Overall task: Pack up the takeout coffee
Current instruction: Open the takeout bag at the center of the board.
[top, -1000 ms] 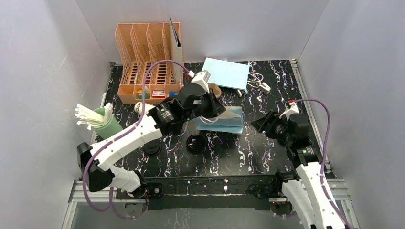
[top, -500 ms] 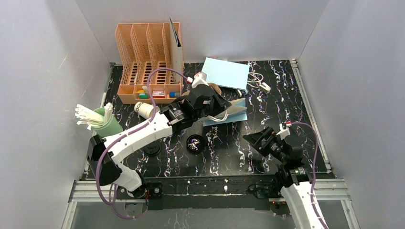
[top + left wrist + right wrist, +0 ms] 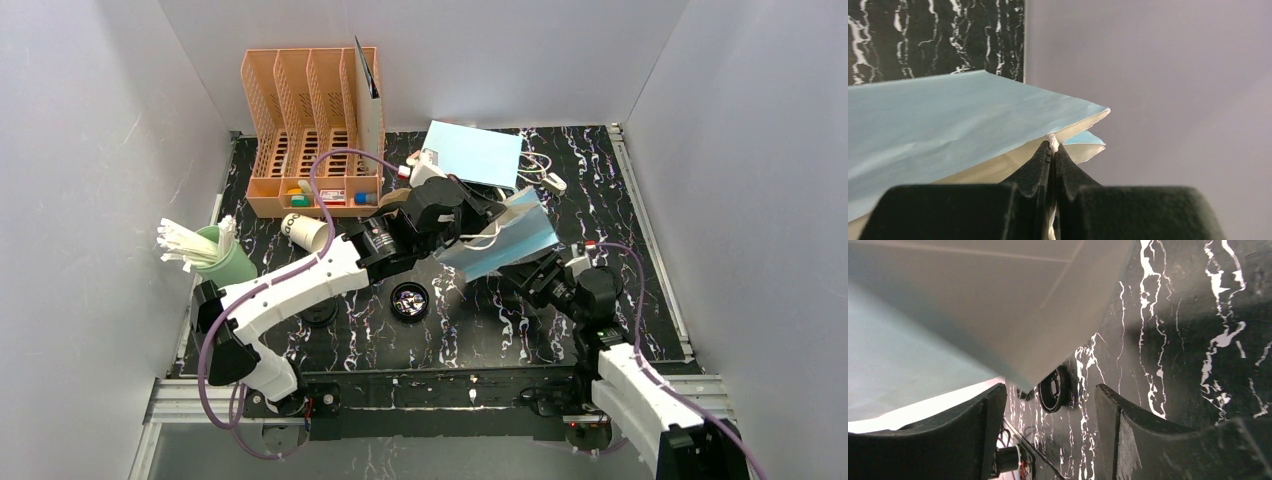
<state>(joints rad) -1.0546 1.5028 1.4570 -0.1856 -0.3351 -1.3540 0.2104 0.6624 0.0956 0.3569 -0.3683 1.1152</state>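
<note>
The left gripper (image 3: pixel 1052 150) is pressed together on the white handle (image 3: pixel 1051 141) at the mouth of a light-blue bag (image 3: pixel 505 238); the bag hangs tilted above the bench (image 3: pixel 600 200), its mouth slightly parted in the left wrist view. The right gripper (image 3: pixel 1050 392) sits low under the bag's right end with its fingers apart and nothing between them; the bag's pale underside fills the upper part of its wrist view. One shallow black lid or dish lies on the bench near the middle, in front of the bag and apart from both grippers; a second dark one (image 3: pixel 318 312) shows to its left, partly hidden by the left arm. A second light-blue bag (image 3: pixel 470 152) lies flat at the back; an orange organiser (image 3: pixel 300 110) stands at the back left; a white paper cup (image 3: pixel 303 230) lies on its side in front of it; a green cup (image 3: pixel 225 265) holding white sticks stands at the left edge.
</note>
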